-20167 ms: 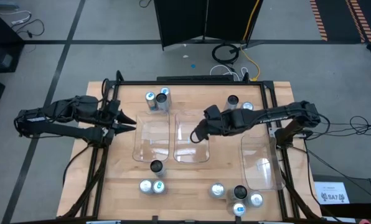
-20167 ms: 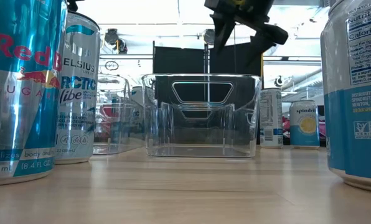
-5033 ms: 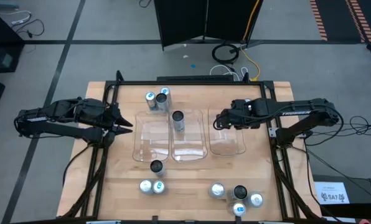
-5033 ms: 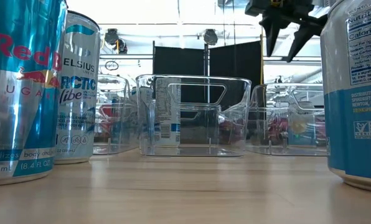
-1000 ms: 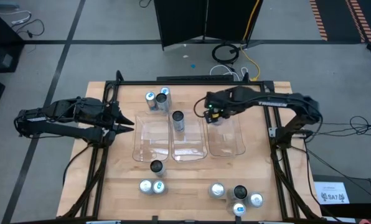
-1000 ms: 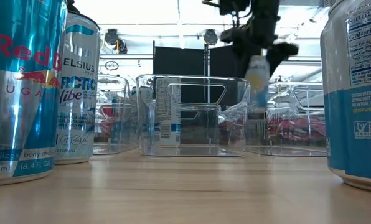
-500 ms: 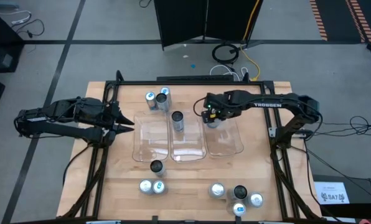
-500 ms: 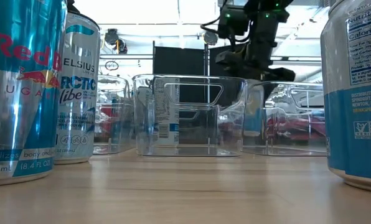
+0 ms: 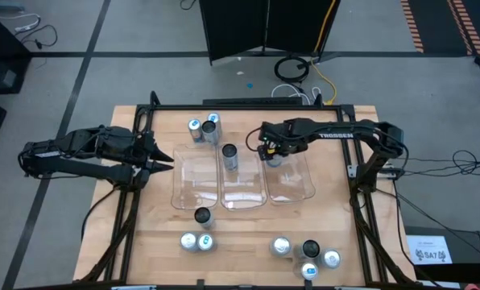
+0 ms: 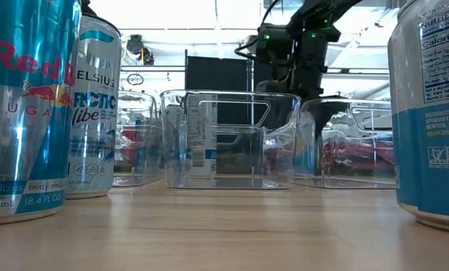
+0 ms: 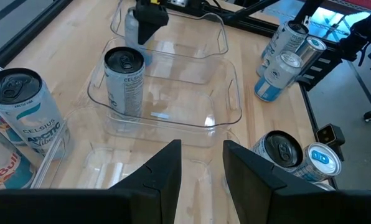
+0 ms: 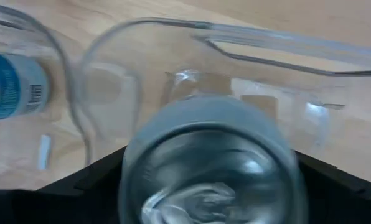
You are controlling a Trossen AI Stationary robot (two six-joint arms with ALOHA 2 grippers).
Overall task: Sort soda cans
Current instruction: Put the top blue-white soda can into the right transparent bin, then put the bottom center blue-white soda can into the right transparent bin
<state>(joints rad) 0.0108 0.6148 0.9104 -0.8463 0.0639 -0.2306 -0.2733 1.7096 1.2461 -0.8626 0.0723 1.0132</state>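
My right gripper (image 9: 270, 152) reaches from the table's right over the far end of the right clear tray (image 9: 296, 187) and is shut on a silver-topped soda can (image 12: 209, 165). The left wrist view shows that can (image 11: 132, 29) under the gripper, inside the tray. A dark-topped can (image 9: 229, 155) stands upright in the middle tray (image 9: 244, 193). The left tray (image 9: 193, 187) holds no can. My left gripper (image 9: 166, 158) waits open at the table's left side, beside the left tray. Other cans stand on the tabletop. My right gripper pinches the silver-topped can between its two fingers (image 12: 101, 177), one on each side of the can's upper wall (image 12: 132, 180). The fingers come from above, pointing down. The can stays upright, low inside the right tray; whether its base rests on the tray floor I cannot tell.
Three cans (image 9: 196, 129) (image 9: 213, 122) stand near the far edge. One dark-topped can (image 9: 202, 216) stands near the left tray, a pair (image 9: 196, 241) nearer still. Several cans (image 9: 308, 254) cluster at the near right. Bare wood lies right of the trays.
My right gripper, still shut on the can, has come down from above the tray rim and lowered the can into the far end of the right tray. It has also shifted slightly toward the table's left.
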